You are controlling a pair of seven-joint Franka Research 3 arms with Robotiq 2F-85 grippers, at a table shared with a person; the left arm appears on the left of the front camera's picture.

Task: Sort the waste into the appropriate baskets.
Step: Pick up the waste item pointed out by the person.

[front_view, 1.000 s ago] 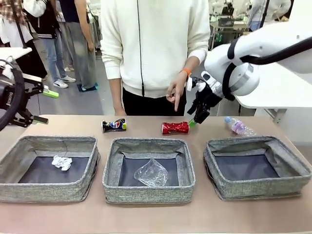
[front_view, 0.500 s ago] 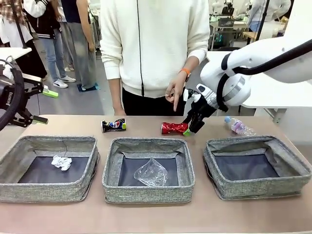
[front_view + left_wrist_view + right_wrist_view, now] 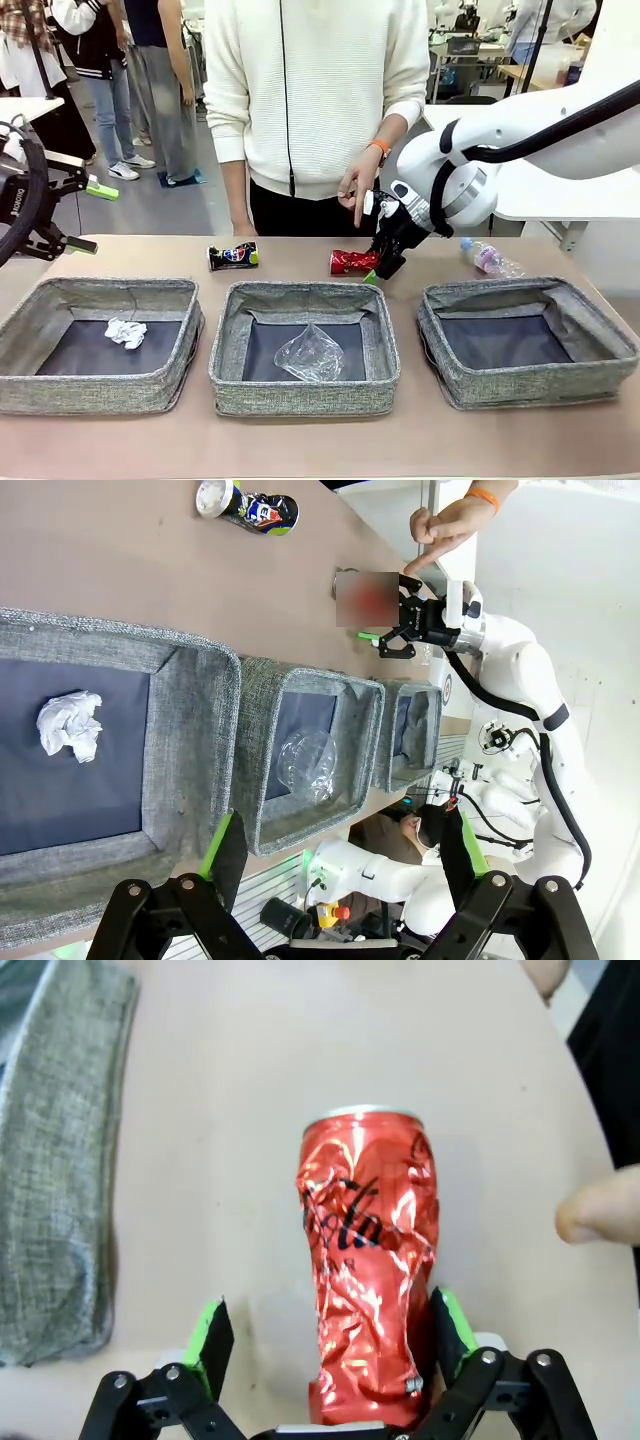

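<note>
A dented red can lies on its side behind the middle basket. My right gripper is down at the can's right end, open. In the right wrist view the red can lies between the green pads, closer to the right one. The dark-blue can lies behind the gap between the left basket and the middle one. The small bottle lies behind the right basket. A paper wad sits in the left basket, a clear plastic piece in the middle one. My left gripper hangs open at the far left.
A person in a white top stands at the far side; one hand points down just above the red can, its fingertip close beside the can in the right wrist view. The right basket holds nothing. Bare table runs along the front edge.
My right gripper has moved left and down to the table, and its open jaws now straddle the red can. The left arm and the waste have stayed put.
</note>
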